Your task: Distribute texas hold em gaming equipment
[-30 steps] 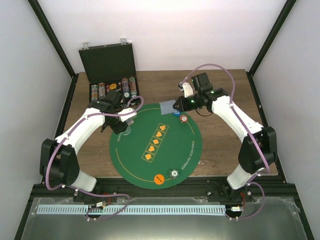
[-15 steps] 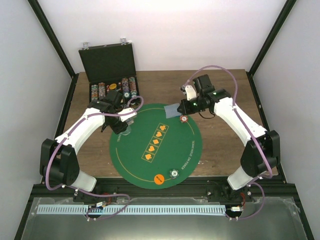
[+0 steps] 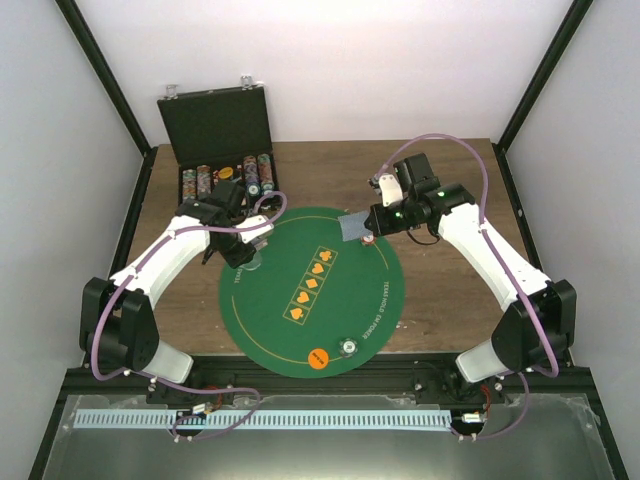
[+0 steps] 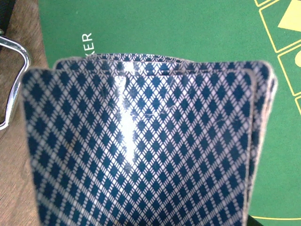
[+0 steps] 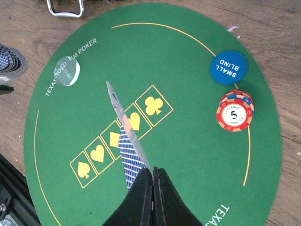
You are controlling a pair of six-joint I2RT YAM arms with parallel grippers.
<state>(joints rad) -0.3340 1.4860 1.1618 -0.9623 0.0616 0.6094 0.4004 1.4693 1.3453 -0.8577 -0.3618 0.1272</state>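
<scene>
A round green felt mat lies mid-table, and a black hinged case stands open at the far left. The left gripper, at the mat's left edge, holds a stack of blue diamond-backed cards that hides its fingers. The right gripper, jaws closed, pinches one blue-backed card above the mat's far side. A red-and-white chip stack and a blue disc sit close together at the far edge. A clear disc lies on the left of the mat. An orange disc and a silvery disc lie at its near edge.

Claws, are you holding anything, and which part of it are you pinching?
The right claw pinches one card by its right edge. The left claw holds a stack of cards, but where it grips them is hidden.
</scene>
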